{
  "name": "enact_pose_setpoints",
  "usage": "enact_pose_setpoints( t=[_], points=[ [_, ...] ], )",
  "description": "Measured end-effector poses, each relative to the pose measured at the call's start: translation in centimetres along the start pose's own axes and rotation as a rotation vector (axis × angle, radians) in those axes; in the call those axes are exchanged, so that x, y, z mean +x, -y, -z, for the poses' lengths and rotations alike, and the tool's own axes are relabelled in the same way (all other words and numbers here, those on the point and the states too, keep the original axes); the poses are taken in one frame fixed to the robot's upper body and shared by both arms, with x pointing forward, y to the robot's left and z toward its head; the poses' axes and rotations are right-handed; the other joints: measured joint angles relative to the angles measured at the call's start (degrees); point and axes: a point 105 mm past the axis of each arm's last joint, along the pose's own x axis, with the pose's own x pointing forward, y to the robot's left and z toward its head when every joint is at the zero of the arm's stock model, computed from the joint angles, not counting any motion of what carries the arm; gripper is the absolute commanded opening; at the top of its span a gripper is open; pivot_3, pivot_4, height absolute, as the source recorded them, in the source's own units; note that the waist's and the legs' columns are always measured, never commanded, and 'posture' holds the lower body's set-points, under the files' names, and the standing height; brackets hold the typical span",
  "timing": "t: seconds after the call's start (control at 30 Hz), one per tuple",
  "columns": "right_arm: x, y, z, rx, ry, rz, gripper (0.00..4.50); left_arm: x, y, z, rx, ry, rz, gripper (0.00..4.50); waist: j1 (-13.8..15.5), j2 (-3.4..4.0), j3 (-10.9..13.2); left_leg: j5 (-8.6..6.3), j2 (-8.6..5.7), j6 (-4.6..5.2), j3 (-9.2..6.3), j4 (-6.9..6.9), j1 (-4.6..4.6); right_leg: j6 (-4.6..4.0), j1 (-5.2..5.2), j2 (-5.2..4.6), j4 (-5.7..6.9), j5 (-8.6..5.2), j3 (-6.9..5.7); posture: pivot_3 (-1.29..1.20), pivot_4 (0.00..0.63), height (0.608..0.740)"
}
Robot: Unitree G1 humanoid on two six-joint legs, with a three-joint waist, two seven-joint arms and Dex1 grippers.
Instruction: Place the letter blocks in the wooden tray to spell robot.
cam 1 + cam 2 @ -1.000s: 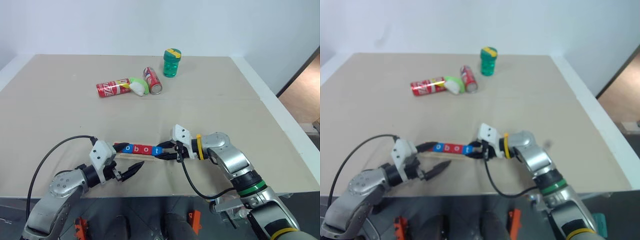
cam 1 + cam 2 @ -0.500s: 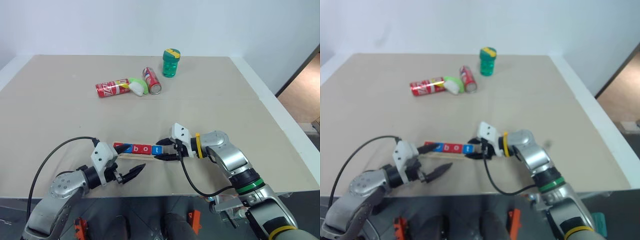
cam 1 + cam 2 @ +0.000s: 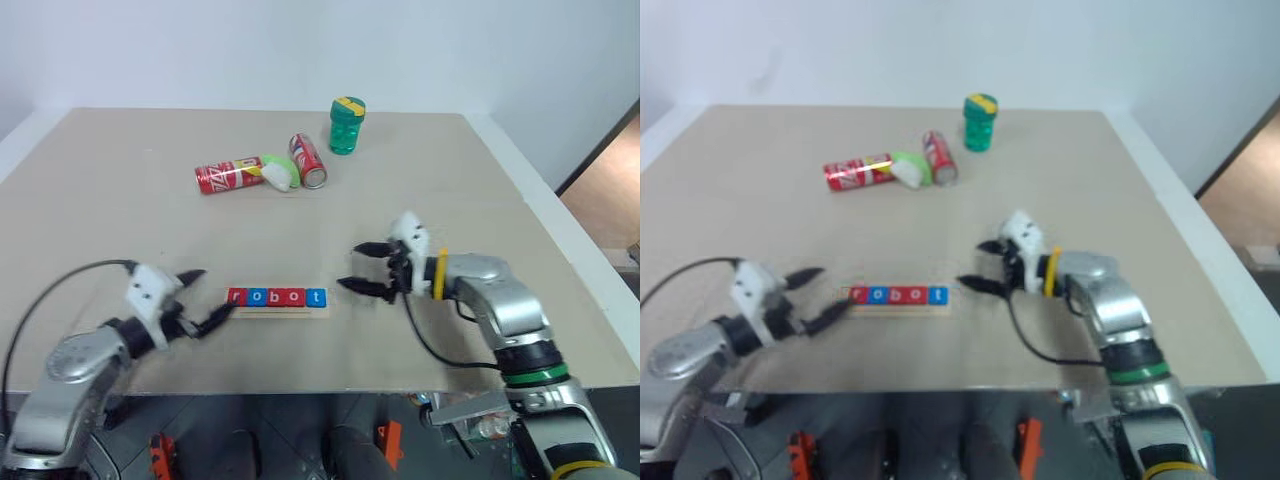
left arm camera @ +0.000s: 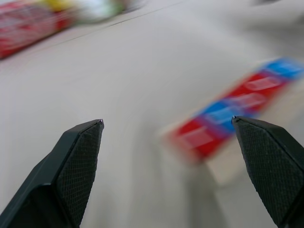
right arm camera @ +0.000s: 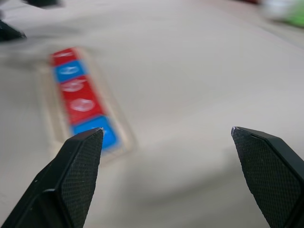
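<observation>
Five letter blocks (image 3: 277, 296) lie in a row in the wooden tray (image 3: 290, 311) near the table's front edge. They run red, blue, red, red, blue and read r, o, b, o, t. My left gripper (image 3: 220, 290) is open at the tray's left end, its lower fingertip close to the red r block, and holds nothing. To the right of the blue t block, my right gripper (image 3: 348, 266) hangs open and empty, a small gap away. The blocks (image 4: 232, 109) are blurred in the left wrist view. In the right wrist view they (image 5: 80, 97) lie ahead of the open fingers.
Two red soda cans (image 3: 228, 176) (image 3: 307, 160) lie on their sides at the back, with a green and white object (image 3: 280, 172) between them. A green cup with a yellow lid (image 3: 345, 125) stands behind them. The table's front edge (image 3: 300, 375) runs just below the tray.
My right gripper has opened, let go of the blue t block and drawn back to the right. The left gripper has pulled away to the left, still open. The blocks stay in the tray.
</observation>
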Motion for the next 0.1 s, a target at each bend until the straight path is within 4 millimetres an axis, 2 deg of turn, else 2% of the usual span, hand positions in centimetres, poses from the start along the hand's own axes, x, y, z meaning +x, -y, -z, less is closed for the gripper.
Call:
enact_pose_setpoints(
  t=[0.1],
  points=[
    [-2.3,1.2,1.3,0.025,-0.019,0.075,4.45,-1.2,-3.1,0.2,0.023,-0.025,-0.103,4.50,0.1,-0.01,0.0,-0.03,-0.01,-0.02,0.04,-0.02,-0.05,0.02,-0.05,-0.02,-0.01,-0.03,0.04,0.00,0.150,0.740]
  ],
)
